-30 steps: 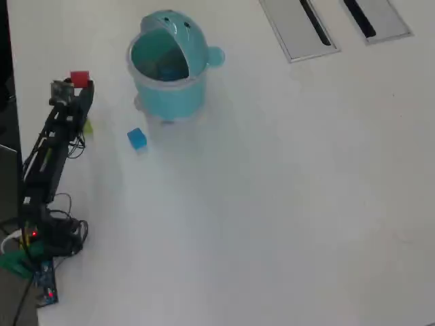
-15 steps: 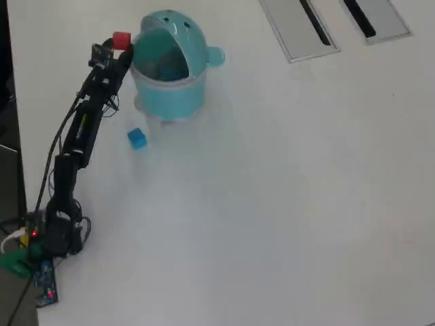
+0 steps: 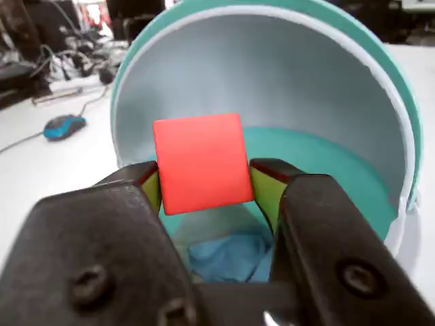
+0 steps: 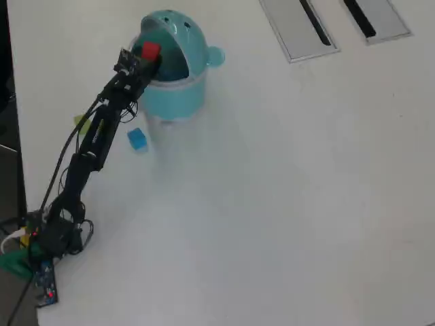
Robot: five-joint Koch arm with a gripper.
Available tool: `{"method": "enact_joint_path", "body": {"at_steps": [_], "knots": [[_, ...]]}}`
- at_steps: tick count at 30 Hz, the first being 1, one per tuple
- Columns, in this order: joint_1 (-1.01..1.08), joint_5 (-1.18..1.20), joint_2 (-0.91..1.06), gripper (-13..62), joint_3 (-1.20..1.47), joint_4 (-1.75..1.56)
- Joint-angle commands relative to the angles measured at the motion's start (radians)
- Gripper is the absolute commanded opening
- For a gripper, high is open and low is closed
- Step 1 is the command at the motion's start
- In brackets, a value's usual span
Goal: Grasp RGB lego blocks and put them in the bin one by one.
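Pinching the red block point(image 3: 202, 163) by two opposite flat sides, the gripper point(image 3: 204, 187) is holding it squarely, with the jaws closed against it and most of the cube standing proud above the fingertips. Judging by its look, the block is a small, rigid, light plastic cube with smooth faces, so a firm squeeze on parallel sides is probably the safest hold, since glossy plastic may slip if caught on an edge. In the overhead view the arm is stretching out long from its base at the lower left, reaching up and to the right, with the gripper point(image 4: 146, 54) hovering over the open mouth of the bin point(image 4: 182, 95). In the wrist view the bin's raised lid point(image 3: 285, 75) is arching behind the block, and something blue is lying inside, too indistinct to name. The blue block point(image 4: 137, 139) is sitting on the table point(image 4: 285, 204) near the bin's foot, and a yellow-green block point(image 4: 81, 122) is peeking out beside the arm.
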Motion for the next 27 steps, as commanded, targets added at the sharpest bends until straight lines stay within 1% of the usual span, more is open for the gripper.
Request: {"method": "enact_joint_path", "body": {"at_steps": [1,4,8,10,12,18,21,27], "knots": [[0.005,-0.006,0.046,19.2,-0.110,0.002],[-0.006,-0.005,0.064,20.2,-0.112,0.038],[-0.005,-0.006,0.012,20.9,-0.282,0.158],[0.006,-0.009,-0.018,25.6,-0.350,0.198],[0.012,-0.026,-0.029,27.1,-0.374,0.212],[0.008,-0.032,-0.031,28.7,-0.407,0.259],[-0.020,-0.032,-0.018,31.5,-0.407,0.321],[-0.080,-0.021,0.020,31.7,-0.408,0.430]]}}
